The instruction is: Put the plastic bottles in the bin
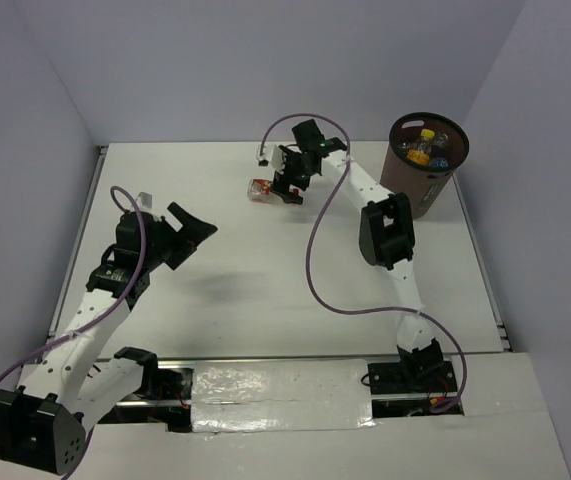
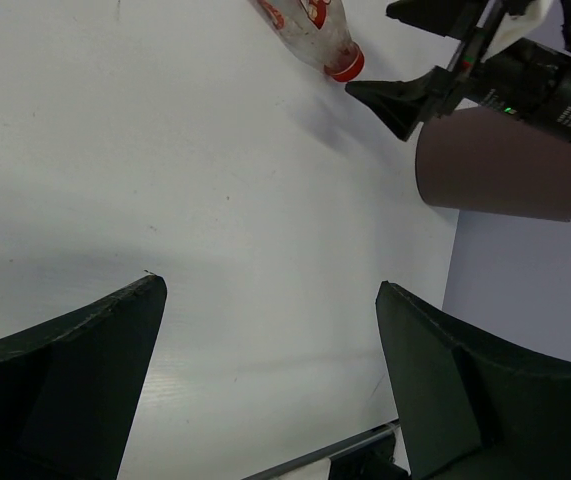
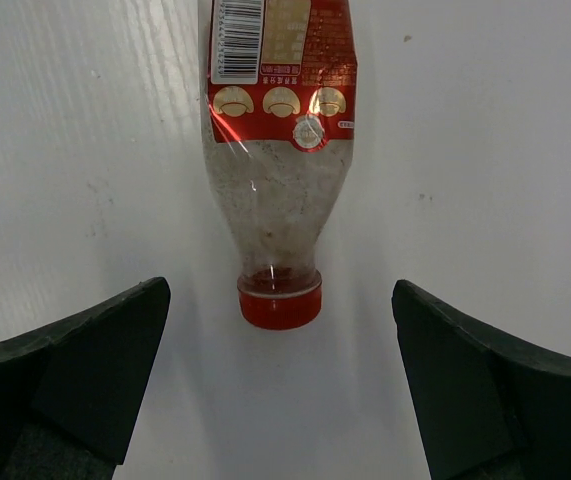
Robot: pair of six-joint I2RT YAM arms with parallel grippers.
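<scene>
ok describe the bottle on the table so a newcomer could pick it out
From the brown bin at the table's far right, look left to the open right gripper. The bottle lies on its side just left of it. It is clear with a red label and cap, and the only one outside the bin.

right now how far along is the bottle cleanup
Done: some bottles, one yellow-capped, already sit in the bin. In hand: nothing gripped; the right end effector is open, aimed at the red-label bottle lying on the table. The left end effector is open and empty. Left: grasp that bottle and drop it in the bin.
</scene>
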